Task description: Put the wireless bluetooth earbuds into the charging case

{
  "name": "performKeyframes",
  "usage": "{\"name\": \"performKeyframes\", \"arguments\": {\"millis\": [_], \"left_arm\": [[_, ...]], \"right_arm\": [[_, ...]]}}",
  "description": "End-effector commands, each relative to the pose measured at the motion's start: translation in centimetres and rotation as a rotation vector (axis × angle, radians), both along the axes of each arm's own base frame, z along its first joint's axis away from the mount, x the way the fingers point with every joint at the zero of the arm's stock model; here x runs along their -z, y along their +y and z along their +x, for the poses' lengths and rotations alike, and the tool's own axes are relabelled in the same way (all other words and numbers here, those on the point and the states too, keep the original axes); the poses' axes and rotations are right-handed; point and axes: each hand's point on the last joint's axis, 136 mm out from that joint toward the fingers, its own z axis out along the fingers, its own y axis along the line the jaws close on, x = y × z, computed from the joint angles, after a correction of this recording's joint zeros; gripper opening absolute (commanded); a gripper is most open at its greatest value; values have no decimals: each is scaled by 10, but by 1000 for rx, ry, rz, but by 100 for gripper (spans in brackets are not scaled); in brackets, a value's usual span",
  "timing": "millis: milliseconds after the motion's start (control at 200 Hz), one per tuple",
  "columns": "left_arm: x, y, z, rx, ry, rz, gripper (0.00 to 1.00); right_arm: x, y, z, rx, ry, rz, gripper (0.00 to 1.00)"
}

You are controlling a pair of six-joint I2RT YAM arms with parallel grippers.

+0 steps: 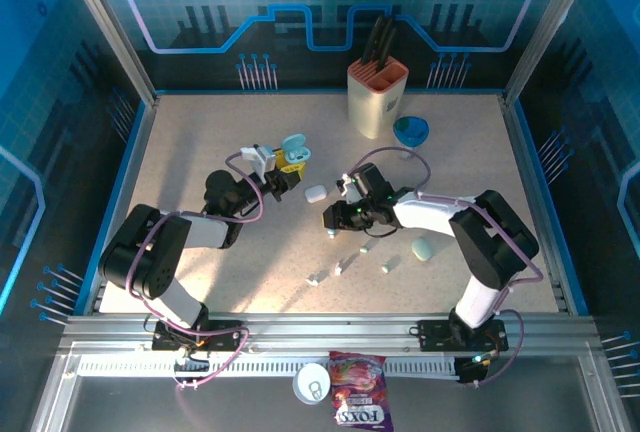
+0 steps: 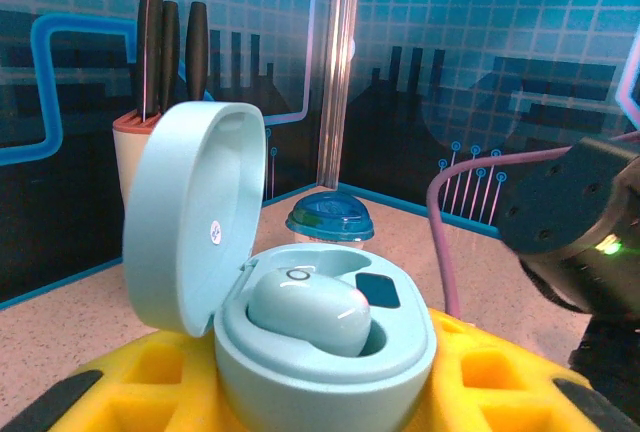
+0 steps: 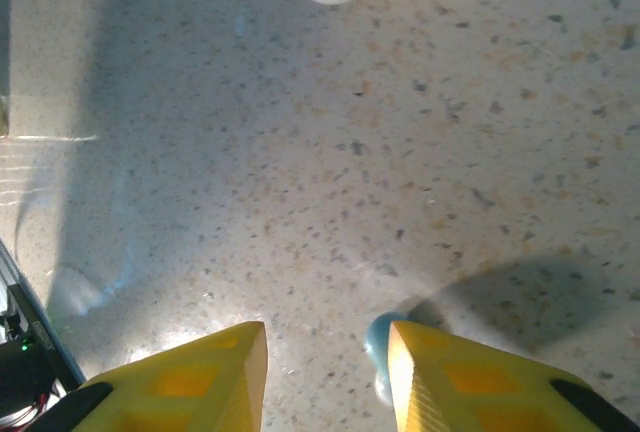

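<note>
Plainly, the left gripper clamps the open pale-blue charging case, with one earbud seated inside. At its 4 o'clock the right gripper has its jaws apart over the table, with a pale-blue bud just beside one finger. Loose earbuds lie at 5 o'clock of that gripper. The snack packet, at 6 o'clock, reads "FOXS".

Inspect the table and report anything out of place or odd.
Several earbuds lie scattered loose across the near half of the table, like a spill. A snack packet and a round white item sit beyond the table's near edge, unrelated to the job.
</note>
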Motion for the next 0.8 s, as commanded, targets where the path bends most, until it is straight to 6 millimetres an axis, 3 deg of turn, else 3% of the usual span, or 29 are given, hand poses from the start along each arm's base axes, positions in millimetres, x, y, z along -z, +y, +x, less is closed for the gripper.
{"name": "performKeyframes", "arguments": {"millis": [0, 265, 795], "left_arm": [[-15, 6, -4, -8, -50, -19, 28], [-13, 7, -4, -14, -50, -15, 28], [-13, 7, -5, -15, -52, -13, 28]], "right_arm": [[9, 1, 2, -41, 36, 9, 38], [19, 4, -7, -81, 86, 32, 38], [36, 0, -17, -73, 133, 32, 26]]}}
